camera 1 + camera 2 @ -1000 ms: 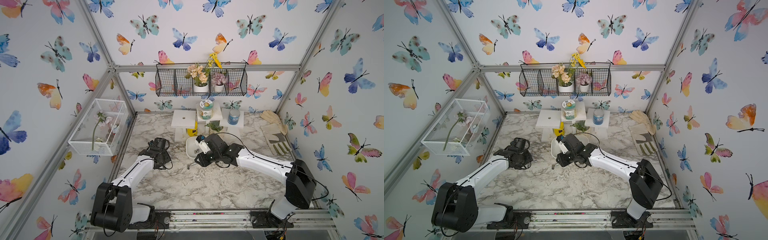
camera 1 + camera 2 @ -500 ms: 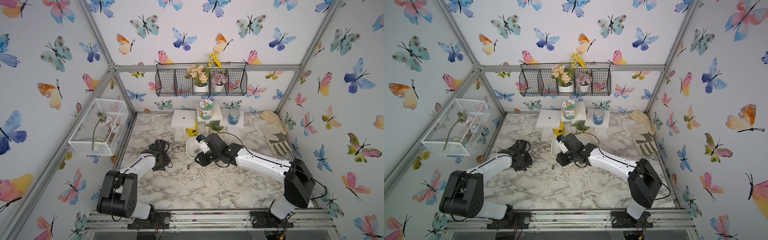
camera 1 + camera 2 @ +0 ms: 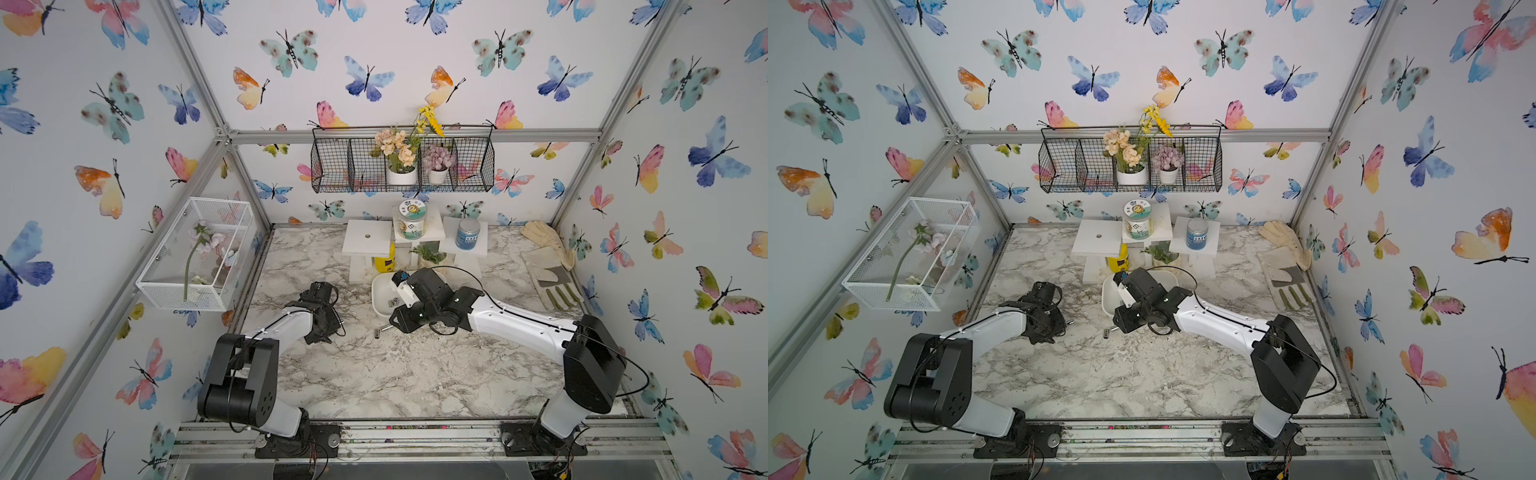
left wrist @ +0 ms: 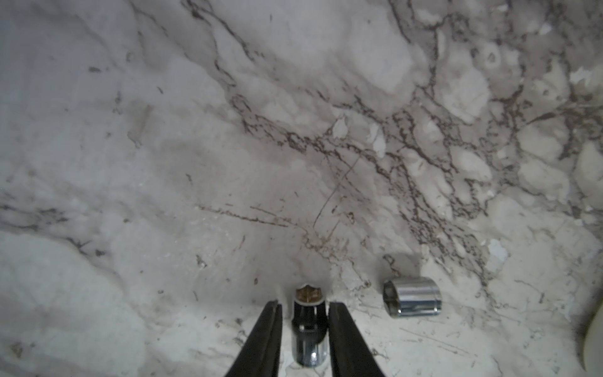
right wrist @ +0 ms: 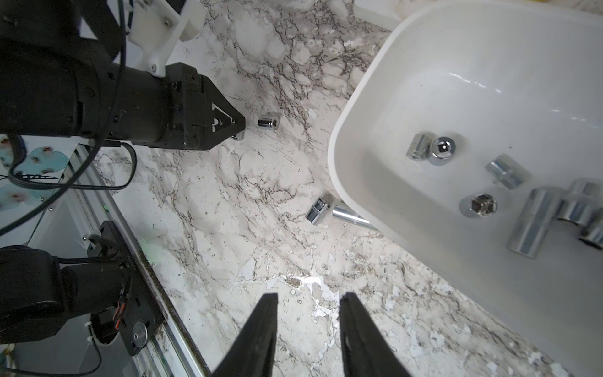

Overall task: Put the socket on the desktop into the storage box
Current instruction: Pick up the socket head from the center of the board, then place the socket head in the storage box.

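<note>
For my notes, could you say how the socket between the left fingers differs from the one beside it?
The straddled socket is longer, the loose socket stubbier. The straddled socket points along the left gripper; the loose socket lies crosswise. Both are chrome, on the desktop.

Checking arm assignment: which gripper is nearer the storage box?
Right. The right gripper hovers beside the box; the left gripper is farther off, jaws flanking a socket on the desktop.

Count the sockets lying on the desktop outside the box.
4. One socket sits between the left gripper's fingers, a second beside it; a short one and a long one lie by the box, the long one partly hidden by its rim. Others may be hidden.
</note>
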